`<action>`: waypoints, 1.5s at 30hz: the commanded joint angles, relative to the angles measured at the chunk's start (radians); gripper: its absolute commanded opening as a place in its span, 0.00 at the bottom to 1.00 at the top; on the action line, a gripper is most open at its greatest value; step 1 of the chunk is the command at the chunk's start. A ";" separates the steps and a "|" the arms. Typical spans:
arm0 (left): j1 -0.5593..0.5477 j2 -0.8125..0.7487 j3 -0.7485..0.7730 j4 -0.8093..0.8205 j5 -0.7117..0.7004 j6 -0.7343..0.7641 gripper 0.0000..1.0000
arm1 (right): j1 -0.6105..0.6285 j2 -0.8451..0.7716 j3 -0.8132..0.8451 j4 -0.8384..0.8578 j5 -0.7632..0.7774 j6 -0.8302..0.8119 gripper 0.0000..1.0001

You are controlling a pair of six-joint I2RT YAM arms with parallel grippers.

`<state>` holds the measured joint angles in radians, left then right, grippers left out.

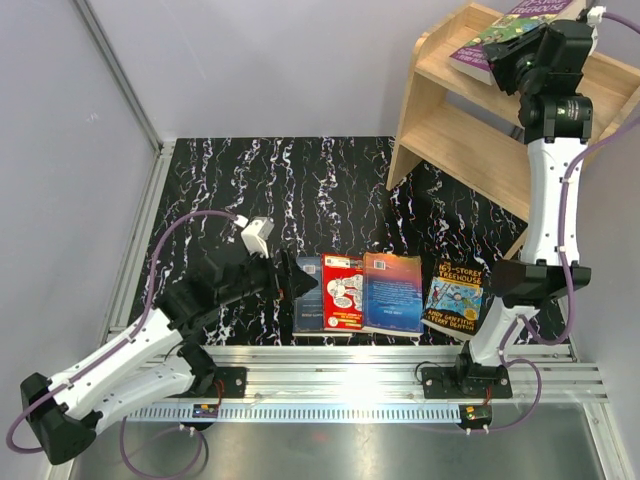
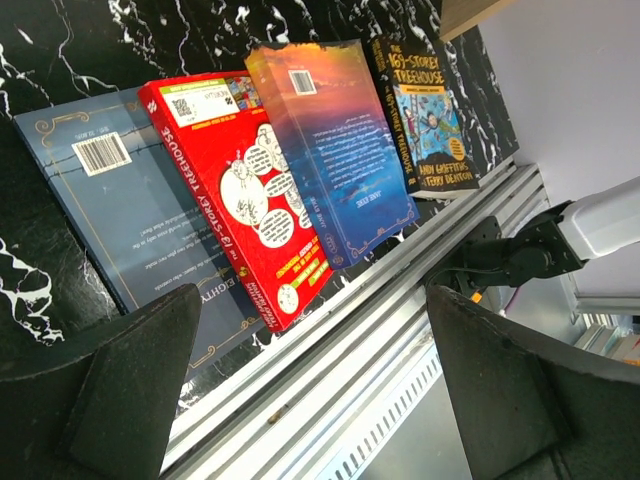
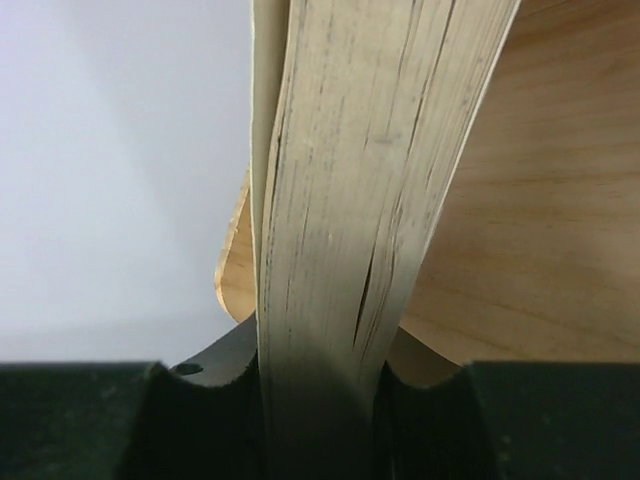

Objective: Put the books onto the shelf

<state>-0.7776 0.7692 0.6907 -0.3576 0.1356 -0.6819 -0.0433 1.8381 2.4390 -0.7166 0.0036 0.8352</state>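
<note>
**Bright Light, One Soft Close-Up**

The top view is evenly lit from above — glare whitens the metal rail (image 1: pixel 340 402). The left wrist view is crisp, though the left claw (image 2: pixel 310 310) looms dark and blurred. In the right wrist view the book (image 3: pixel 340 250) smears at its page edges; the wall (image 3: pixel 110 150) washes out.

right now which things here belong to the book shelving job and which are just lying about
Job: shelf, purple book in right pincer, dark blue book, red book, blue book, Treehouse book.
Just there: rail, cables.
</note>
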 commanded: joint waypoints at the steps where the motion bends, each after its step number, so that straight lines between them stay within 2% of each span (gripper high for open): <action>1: 0.000 0.021 -0.010 0.077 0.016 -0.011 0.99 | 0.011 0.047 0.054 0.125 -0.148 0.059 0.00; 8: -0.002 0.028 -0.022 0.078 0.004 -0.011 0.99 | 0.011 0.084 0.035 0.187 -0.332 0.185 0.00; 12: -0.002 0.041 -0.026 0.088 0.004 -0.015 0.99 | 0.011 0.076 0.023 0.238 -0.347 0.209 0.00; 15: -0.002 0.048 -0.026 0.095 0.009 -0.019 0.99 | 0.008 0.092 0.055 0.208 -0.358 0.229 0.03; 18: -0.002 0.050 -0.028 0.101 0.007 -0.022 0.99 | 0.026 0.057 0.023 0.192 -0.416 0.298 0.00; 21: -0.002 0.058 -0.028 0.106 0.004 -0.019 0.99 | 0.069 -0.052 -0.174 0.271 -0.398 0.317 0.00; 23: -0.003 0.071 -0.023 0.108 0.009 -0.018 0.99 | 0.069 -0.091 -0.234 0.308 -0.392 0.349 0.00; 26: -0.002 0.074 -0.020 0.114 0.018 -0.022 0.99 | 0.069 -0.114 -0.239 0.251 -0.369 0.337 0.00; 30: -0.002 0.067 -0.028 0.117 0.015 -0.025 0.99 | 0.069 -0.122 -0.271 0.272 -0.378 0.349 0.00; 34: -0.003 0.061 -0.034 0.111 0.013 -0.025 0.99 | 0.060 -0.082 -0.227 0.252 -0.353 0.340 0.00; 38: -0.003 0.042 -0.046 0.097 0.002 -0.022 0.99 | 0.049 -0.030 -0.179 0.238 -0.350 0.346 0.07; 39: -0.002 0.041 -0.045 0.094 0.001 -0.022 0.99 | 0.013 -0.010 -0.173 0.244 -0.347 0.349 0.10; 42: -0.002 0.035 -0.046 0.082 -0.008 -0.016 0.99 | -0.013 0.035 -0.144 0.270 -0.358 0.378 0.11; 43: -0.003 0.036 -0.046 0.082 -0.011 -0.016 0.99 | -0.026 0.049 -0.132 0.273 -0.376 0.395 0.17; 45: -0.002 0.038 -0.046 0.082 -0.011 -0.015 0.99 | -0.035 0.087 -0.092 0.302 -0.401 0.412 0.40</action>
<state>-0.7776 0.8219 0.6453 -0.2996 0.1406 -0.7052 -0.0597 1.8835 2.2631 -0.5423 -0.3634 1.2144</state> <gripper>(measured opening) 0.987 0.358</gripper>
